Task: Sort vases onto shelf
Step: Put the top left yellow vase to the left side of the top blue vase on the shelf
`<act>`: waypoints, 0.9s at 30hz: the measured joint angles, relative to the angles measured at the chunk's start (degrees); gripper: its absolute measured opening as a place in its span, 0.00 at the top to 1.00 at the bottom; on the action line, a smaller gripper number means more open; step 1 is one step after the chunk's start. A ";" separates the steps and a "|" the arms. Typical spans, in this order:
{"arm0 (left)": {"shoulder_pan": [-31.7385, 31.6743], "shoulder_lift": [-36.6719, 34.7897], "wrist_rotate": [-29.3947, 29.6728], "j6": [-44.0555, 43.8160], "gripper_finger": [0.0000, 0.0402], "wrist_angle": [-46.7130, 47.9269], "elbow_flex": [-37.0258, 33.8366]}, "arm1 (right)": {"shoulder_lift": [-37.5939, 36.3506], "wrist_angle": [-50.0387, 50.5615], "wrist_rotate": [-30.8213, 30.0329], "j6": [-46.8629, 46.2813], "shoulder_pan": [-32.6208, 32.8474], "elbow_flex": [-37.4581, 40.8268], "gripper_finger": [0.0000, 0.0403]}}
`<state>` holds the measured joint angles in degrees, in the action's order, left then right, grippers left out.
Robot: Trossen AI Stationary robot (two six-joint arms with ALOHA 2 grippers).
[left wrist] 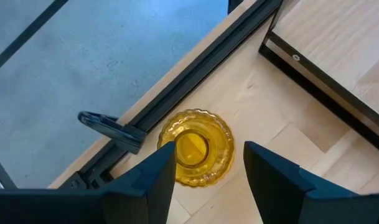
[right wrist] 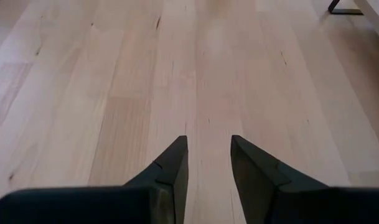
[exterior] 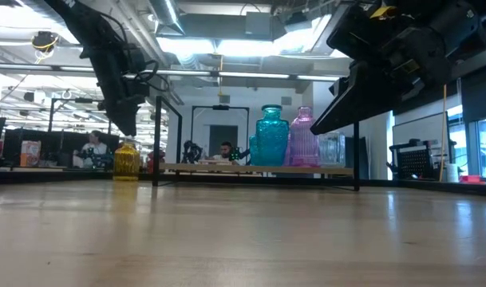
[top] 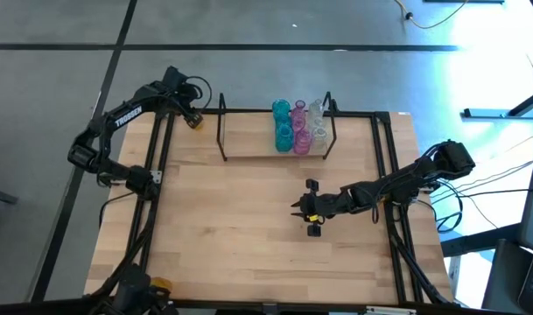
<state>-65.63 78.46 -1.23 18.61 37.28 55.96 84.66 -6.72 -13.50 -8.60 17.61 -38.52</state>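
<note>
A yellow glass vase stands upright on its base at the table's far left corner, beside the black rail. My left gripper hangs open just above it, pointing steeply down, one finger on either side of its mouth. The shelf, a light-wood board with black wire uprights, stands at the far middle. Teal, pink and clear vases stand on its right part. My right gripper is open over bare wood right of centre, with nothing between its fingers.
Black rails run along the table's left and far edges close to the yellow vase. The shelf's left half is bare board. Wide open wood lies in the near half. People sit in the room beyond.
</note>
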 joint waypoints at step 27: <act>0.49 6.94 2.99 1.55 0.67 1.17 0.21 | -0.02 0.55 -1.03 0.04 0.00 -0.02 0.74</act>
<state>-65.14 85.40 1.75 20.16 38.45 56.17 84.64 -6.17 -14.52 -8.56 17.61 -38.54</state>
